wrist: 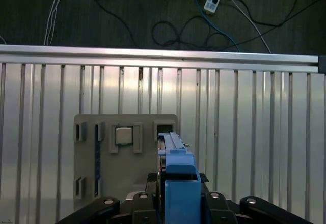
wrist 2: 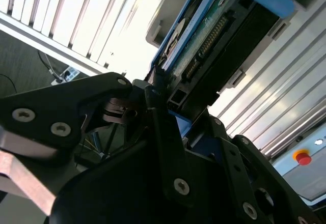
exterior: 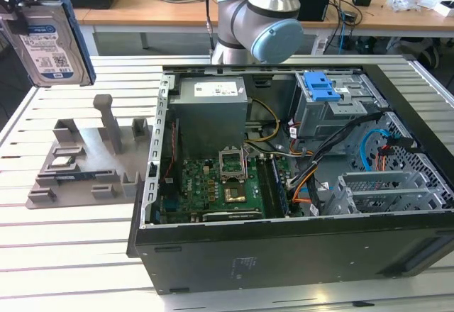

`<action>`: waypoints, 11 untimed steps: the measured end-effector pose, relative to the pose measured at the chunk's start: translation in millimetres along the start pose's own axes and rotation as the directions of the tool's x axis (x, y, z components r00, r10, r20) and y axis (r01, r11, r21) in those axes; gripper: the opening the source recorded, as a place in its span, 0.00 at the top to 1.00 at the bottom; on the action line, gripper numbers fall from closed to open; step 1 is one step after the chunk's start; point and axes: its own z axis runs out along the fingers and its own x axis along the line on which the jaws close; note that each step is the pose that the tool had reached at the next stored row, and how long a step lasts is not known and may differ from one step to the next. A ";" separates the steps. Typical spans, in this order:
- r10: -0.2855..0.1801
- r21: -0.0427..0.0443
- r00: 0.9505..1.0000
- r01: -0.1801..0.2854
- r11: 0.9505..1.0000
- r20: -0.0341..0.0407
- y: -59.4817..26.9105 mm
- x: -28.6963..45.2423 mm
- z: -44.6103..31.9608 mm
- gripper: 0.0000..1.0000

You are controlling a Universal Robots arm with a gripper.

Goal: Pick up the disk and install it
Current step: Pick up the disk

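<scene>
The disk (exterior: 53, 49), a silver hard drive with a white-and-blue label and a blue frame, hangs upright in the air at the exterior view's far left, high above the grey holder plate (exterior: 85, 163). My gripper (exterior: 25, 10) is shut on its upper end. In the second wrist view the dark fingers (wrist 2: 163, 127) clamp the disk (wrist 2: 219, 35), whose circuit-board side and connector show. In the first wrist view the disk (wrist: 175, 168) is edge-on between the jaws of the gripper (wrist: 178, 206), over the holder plate (wrist: 91, 147).
An open computer case (exterior: 284, 248) lies on the slatted table to the exterior view's right of the holder plate. Inside are a grey power-supply box (exterior: 211, 106), a motherboard (exterior: 213, 184) and a metal drive cage with a blue latch (exterior: 323, 85). The arm's base (exterior: 259, 14) stands behind the case.
</scene>
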 end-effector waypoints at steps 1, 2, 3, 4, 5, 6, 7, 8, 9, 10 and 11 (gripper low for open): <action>0.000 0.000 1.000 0.000 1.000 0.000 0.1 0.0 -1.7 0.63; 0.000 0.000 1.000 0.000 1.000 0.000 0.1 -0.1 -2.8 0.63; 0.000 0.000 1.000 0.000 1.000 0.000 0.2 -0.1 -3.7 0.63; 0.000 0.000 1.000 0.000 1.000 0.000 0.2 -0.1 -5.5 0.63; 0.000 0.000 1.000 0.000 1.000 0.000 0.3 -0.2 -6.7 0.63; 0.000 0.000 1.000 0.000 1.000 0.000 0.4 -0.2 -8.8 0.63; 0.000 0.000 1.000 0.000 1.000 0.000 0.4 -0.2 -10.2 0.63; 0.000 0.000 1.000 0.000 1.000 0.000 0.5 -0.3 -11.7 0.63; 0.000 0.000 1.000 0.000 1.000 0.000 0.6 -0.3 -14.0 0.63; 0.000 0.000 1.000 0.000 1.000 0.000 0.7 -0.4 -15.9 0.63; 0.000 0.000 1.000 0.000 1.000 0.000 0.8 -0.5 -18.6 0.63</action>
